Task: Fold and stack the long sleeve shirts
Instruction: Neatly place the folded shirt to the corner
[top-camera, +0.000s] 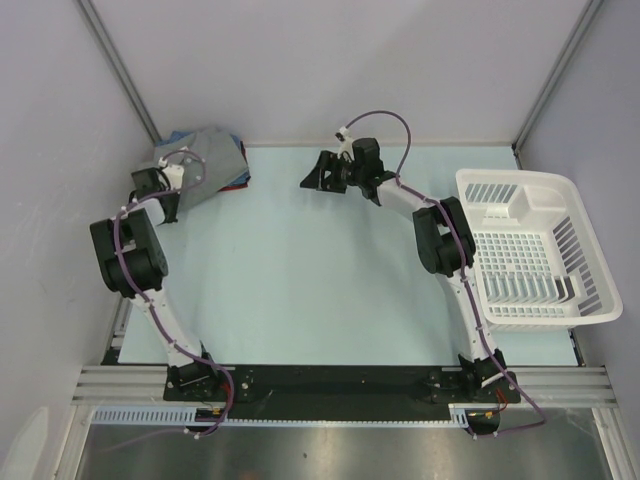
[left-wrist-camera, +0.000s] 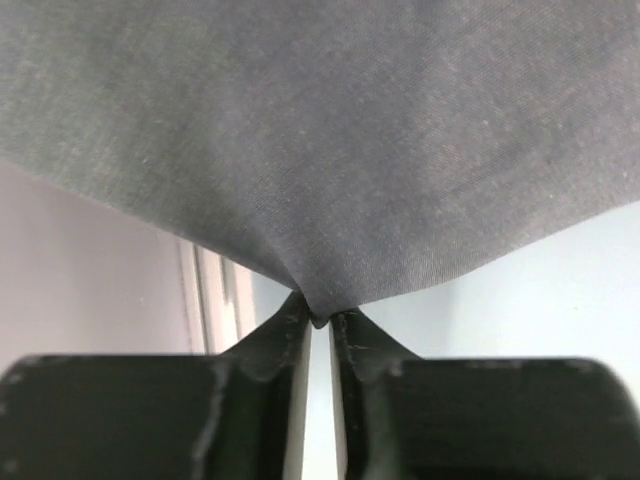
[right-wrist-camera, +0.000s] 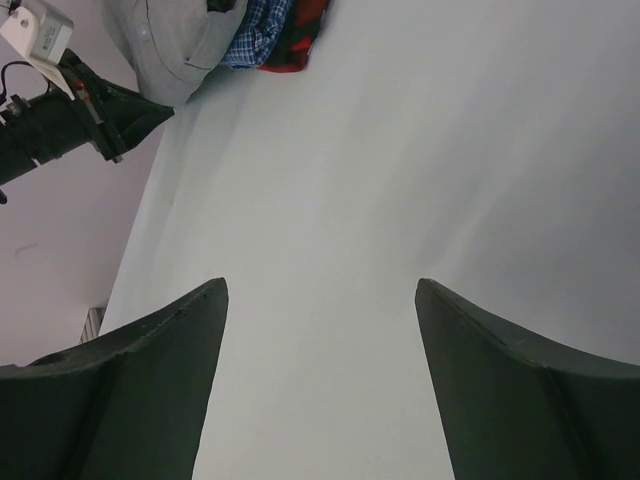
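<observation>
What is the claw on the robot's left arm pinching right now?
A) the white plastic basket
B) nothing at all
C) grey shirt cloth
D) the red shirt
C: in the left wrist view the left gripper has its jaws nearly together, nipping a peak of the grey shirt, whose cloth spreads out just beyond the tips.

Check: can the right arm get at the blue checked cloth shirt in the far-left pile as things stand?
Probably, at its edge only. The blue checked shirt lies mostly under the plain grey shirt pinched by the left gripper; the open right gripper faces its exposed edge with nothing between.
</observation>
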